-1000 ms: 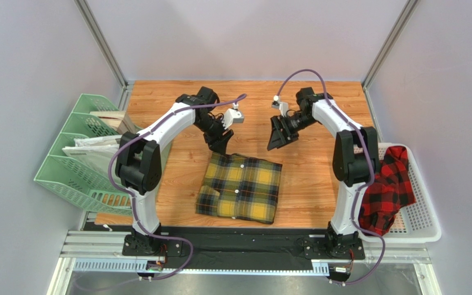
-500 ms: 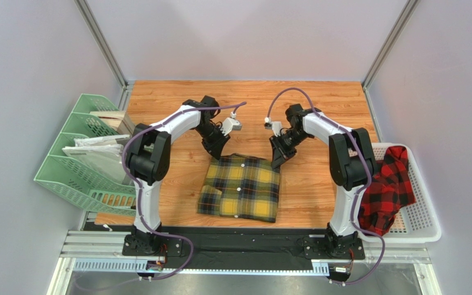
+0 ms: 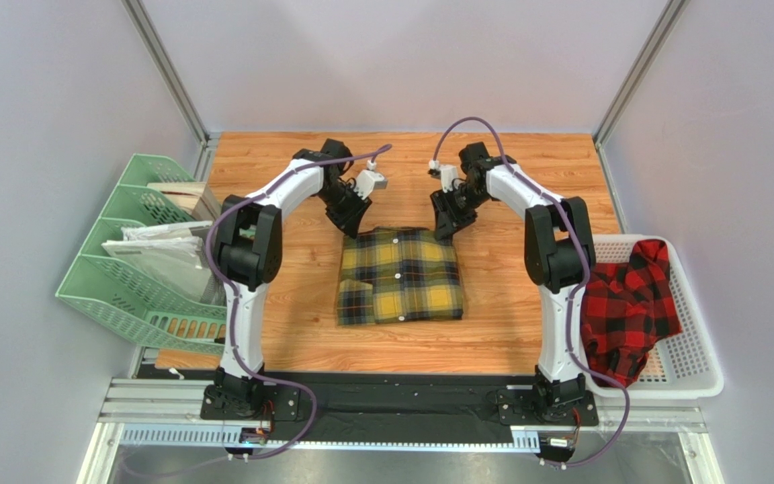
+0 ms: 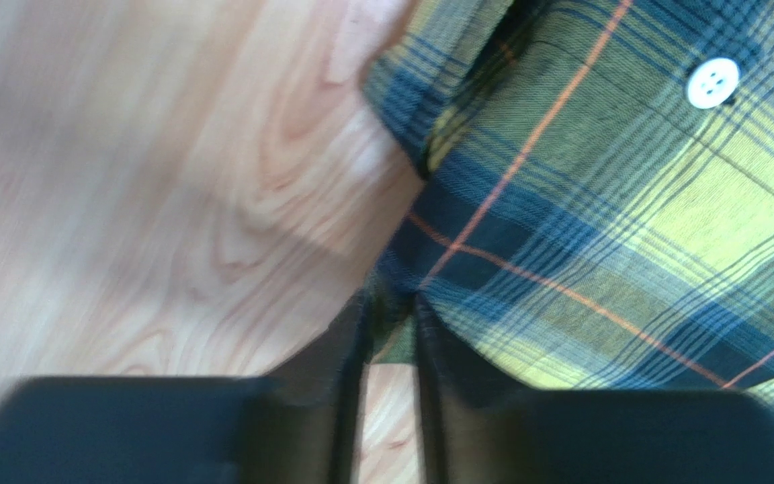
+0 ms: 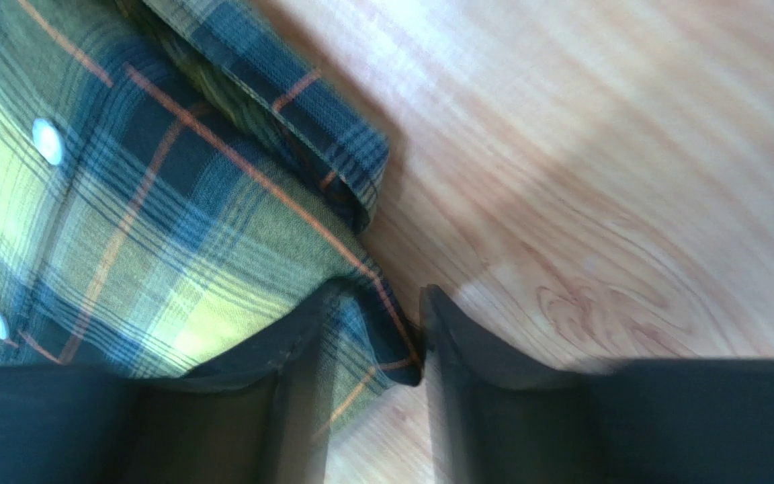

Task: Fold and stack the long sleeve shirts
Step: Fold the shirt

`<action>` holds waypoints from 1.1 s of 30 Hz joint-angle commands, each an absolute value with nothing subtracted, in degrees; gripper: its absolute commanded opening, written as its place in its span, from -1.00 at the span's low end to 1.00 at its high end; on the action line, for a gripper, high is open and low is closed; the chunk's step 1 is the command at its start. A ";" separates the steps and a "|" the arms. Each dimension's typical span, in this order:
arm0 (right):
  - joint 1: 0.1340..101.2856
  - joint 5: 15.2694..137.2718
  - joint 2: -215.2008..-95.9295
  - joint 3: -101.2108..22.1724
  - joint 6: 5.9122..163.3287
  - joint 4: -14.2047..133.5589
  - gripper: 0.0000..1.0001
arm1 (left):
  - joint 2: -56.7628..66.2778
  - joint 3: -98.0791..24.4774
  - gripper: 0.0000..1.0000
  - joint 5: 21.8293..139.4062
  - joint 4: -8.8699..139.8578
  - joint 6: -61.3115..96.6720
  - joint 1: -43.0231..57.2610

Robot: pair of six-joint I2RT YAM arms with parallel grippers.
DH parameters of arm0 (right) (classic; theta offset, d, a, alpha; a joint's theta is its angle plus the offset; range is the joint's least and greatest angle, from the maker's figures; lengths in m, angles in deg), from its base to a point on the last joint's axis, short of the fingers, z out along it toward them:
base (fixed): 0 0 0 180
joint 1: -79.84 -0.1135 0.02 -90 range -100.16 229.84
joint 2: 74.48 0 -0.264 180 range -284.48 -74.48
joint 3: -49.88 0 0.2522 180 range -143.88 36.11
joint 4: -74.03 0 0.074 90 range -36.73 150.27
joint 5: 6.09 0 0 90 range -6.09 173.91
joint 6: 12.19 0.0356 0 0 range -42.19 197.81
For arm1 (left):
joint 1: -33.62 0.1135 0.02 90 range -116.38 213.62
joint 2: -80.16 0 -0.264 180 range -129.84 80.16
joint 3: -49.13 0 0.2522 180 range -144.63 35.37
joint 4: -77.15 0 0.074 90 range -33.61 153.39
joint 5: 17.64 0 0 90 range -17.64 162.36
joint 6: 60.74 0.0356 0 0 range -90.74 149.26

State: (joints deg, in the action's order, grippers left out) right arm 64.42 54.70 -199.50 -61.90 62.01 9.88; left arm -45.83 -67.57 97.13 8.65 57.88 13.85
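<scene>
The yellow-and-black checked long sleeve shirt (image 3: 399, 274) lies folded in a rectangle on the wooden table (image 3: 532, 143), buttons up. My left gripper (image 3: 353, 224) is at its far left corner, and in the left wrist view that gripper (image 4: 391, 303) is opening around a pinch of the shirt's edge (image 4: 603, 232). At the far right corner sits my right gripper (image 3: 449, 224); the right wrist view shows that gripper (image 5: 378, 297) opening around the plaid corner (image 5: 159, 222). The red-and-black checked shirt (image 3: 623, 308) lies crumpled in the white basket (image 3: 689, 358) at the right.
Green file trays (image 3: 124, 267) holding papers stand at the table's left edge. Metal frame posts rise at the back corners. The arms' bases are bolted to a black rail (image 3: 391, 403) along the near edge.
Both grippers dropped from above the table to the yellow shirt's far corners and closed on them. The shirt shifted toward the back and turned square with the table.
</scene>
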 commanded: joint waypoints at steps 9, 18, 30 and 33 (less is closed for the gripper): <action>68.07 30.06 -175.14 -52.86 74.95 9.02 1.00 | -12.77 -45.25 0.98 127.44 18.19 39.39 13.15; 54.97 17.47 -168.26 -26.75 81.94 19.92 1.00 | -11.05 -21.42 0.98 143.98 47.62 9.59 4.00; 61.37 24.49 -191.46 -22.33 77.27 20.28 1.00 | -36.98 -25.10 0.98 134.15 28.33 28.03 11.90; 62.26 26.34 -190.68 -22.07 77.02 19.58 1.00 | -36.65 -24.84 0.98 132.03 27.54 29.17 13.84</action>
State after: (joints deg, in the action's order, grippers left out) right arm 60.74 15.75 -188.00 -23.30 78.01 18.56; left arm -34.49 -24.62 142.42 30.99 21.71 10.42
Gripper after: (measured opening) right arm 0.996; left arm 0.988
